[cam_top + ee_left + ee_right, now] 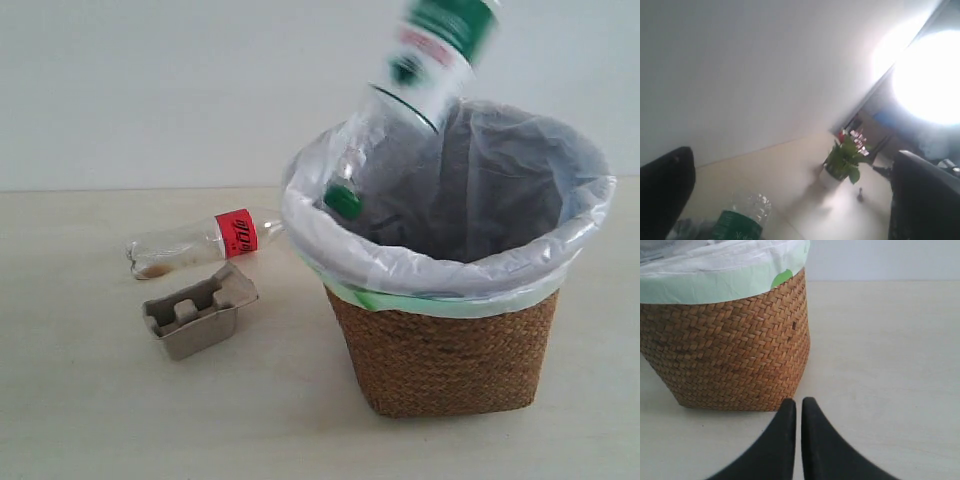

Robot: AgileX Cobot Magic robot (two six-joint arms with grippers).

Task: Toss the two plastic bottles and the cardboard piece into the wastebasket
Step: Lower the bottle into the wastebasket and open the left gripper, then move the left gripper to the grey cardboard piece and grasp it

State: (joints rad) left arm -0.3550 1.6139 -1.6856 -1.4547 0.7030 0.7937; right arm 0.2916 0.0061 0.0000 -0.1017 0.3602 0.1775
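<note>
The green-label bottle (430, 60) hangs blurred and tilted over the wastebasket (445, 350), its green cap (343, 201) down inside the liner's mouth, with no gripper touching it. In the left wrist view my left gripper (792, 160) is open wide, and the bottle's base (740, 222) lies below, clear of both fingers. The red-label bottle (200, 243) lies on its side left of the basket. In front of it rests the cardboard piece (198, 312). My right gripper (798, 402) is shut and empty, low beside the wastebasket's woven wall (730, 355). Neither gripper shows in the exterior view.
A white liner bag (560, 215) folds over the basket's rim. The left wrist view shows a small potted plant (845, 157) farther off on the table and a bright light (930, 75). A pale wall stands behind the table.
</note>
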